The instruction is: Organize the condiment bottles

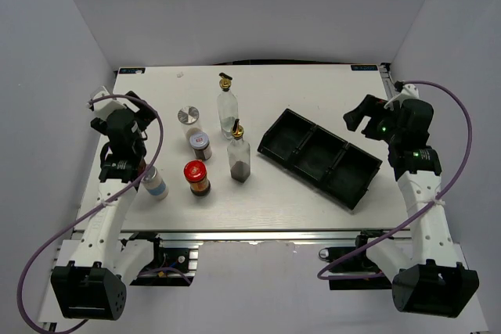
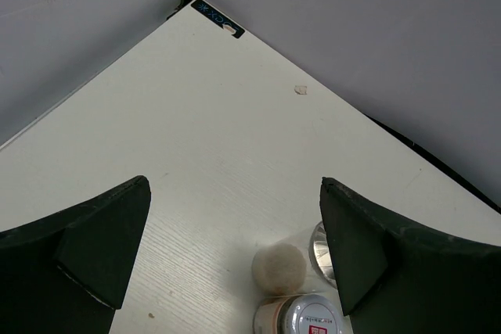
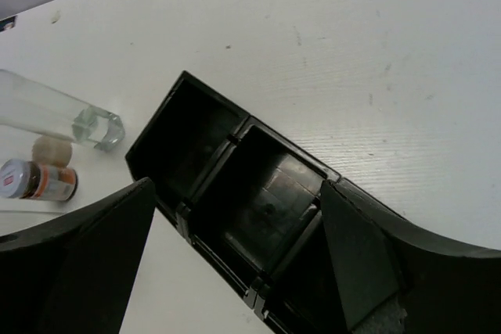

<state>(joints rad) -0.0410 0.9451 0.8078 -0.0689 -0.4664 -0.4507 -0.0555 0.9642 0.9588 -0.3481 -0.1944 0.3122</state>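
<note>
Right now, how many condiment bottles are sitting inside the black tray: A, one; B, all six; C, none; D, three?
C: all three compartments of the black tray are bare, and the red-capped jar and the rest stand outside it, to its left.

No text legible in any view.
- Black sticker (image 2: 218, 17) at far left corner of worktop (image 2: 235, 154): pale blue and white print, characters too small to read.
- Dark sticker (image 1: 362, 68) at far right corner: print unreadable.
- White-lidded jar (image 2: 311, 318), left half of worktop: red patch with white print on lid, not decipherable. Right wrist view shows same red mark on lid and orange label band on side, lettering blurred.
</note>
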